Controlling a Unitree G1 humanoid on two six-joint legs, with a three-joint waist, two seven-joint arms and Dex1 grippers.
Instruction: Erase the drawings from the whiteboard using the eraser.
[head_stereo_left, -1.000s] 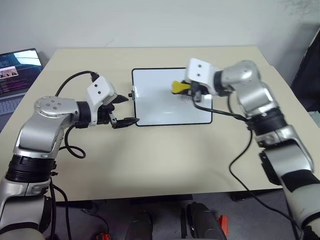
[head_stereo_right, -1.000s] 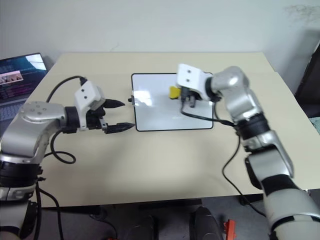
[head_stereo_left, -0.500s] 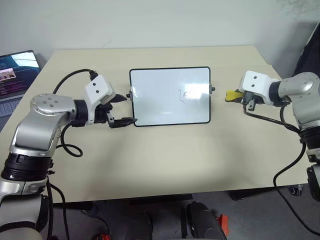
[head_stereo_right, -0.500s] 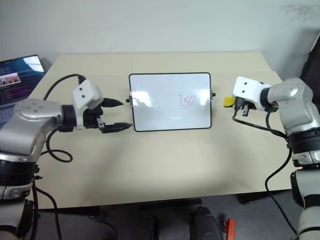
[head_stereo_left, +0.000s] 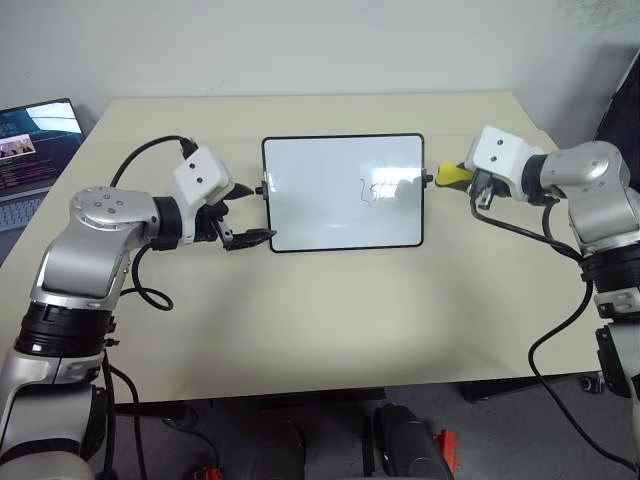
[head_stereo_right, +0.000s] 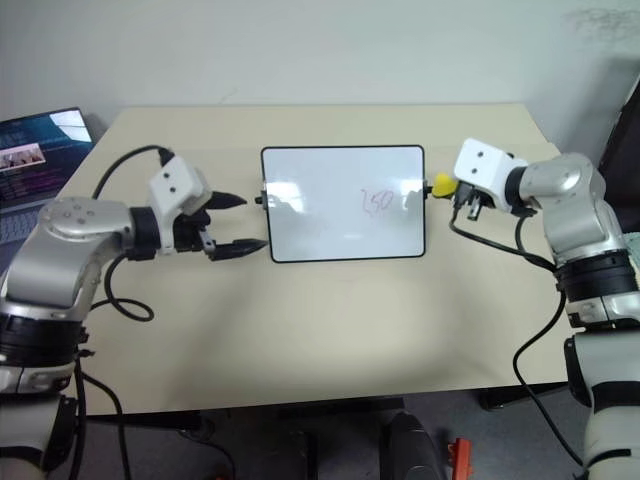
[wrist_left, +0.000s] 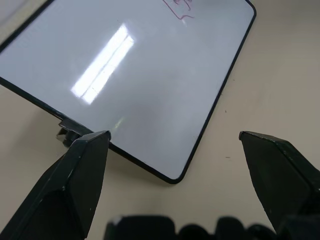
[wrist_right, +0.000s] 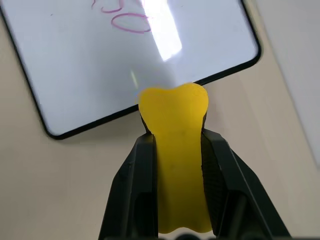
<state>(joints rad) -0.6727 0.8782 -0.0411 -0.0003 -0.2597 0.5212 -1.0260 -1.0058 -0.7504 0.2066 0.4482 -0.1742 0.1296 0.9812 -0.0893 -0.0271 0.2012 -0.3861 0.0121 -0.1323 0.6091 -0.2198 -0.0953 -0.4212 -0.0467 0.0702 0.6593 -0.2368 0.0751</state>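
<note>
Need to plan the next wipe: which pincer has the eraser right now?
The right pincer, shut on the yellow eraser just off the whiteboard's right edge. The left pincer is open with nothing in it, at the board's left edge.

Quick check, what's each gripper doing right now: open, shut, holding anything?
Left gripper: open, holding nothing, beside the whiteboard.
Right gripper: shut on the eraser, just off the whiteboard's right edge.

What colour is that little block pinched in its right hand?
Bright yellow eraser, clearest in the right wrist view.
</note>
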